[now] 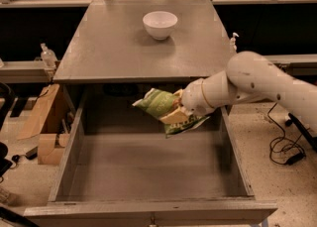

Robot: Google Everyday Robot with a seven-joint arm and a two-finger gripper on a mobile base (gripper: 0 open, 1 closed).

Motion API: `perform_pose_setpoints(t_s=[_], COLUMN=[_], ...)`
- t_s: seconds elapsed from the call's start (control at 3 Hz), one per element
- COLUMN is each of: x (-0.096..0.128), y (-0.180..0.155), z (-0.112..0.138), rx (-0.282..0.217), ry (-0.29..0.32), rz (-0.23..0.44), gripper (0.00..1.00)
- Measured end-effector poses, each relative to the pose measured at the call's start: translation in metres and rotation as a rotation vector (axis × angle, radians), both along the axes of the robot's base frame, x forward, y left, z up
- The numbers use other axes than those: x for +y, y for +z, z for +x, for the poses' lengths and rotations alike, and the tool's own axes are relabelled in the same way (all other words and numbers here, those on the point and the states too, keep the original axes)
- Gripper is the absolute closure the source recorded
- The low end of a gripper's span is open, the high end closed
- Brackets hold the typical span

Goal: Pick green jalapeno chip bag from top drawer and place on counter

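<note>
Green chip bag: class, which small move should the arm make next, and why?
Probably lift straight up. The tool, in front of the counter edge, holds the green chip bag above the top drawer but not above the counter, so it needs height first.

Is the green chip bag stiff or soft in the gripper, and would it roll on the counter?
Probably soft: the green jalapeno chip bag looks crinkled and bends around the gripper, which holds it above the top drawer. Likely light, since one pinch carries it. On the flat counter it should not roll.
</note>
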State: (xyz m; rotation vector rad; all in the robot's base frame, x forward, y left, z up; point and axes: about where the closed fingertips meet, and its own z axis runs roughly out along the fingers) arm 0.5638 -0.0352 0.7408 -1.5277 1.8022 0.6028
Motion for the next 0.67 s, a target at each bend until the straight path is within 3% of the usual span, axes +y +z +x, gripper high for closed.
perform_pose_setpoints(t_s=[0.67], x=[-0.035], y=[0.076], z=[0.054], rx=[-0.026], ry=[-0.016], rz=[0.082], gripper=[1.00])
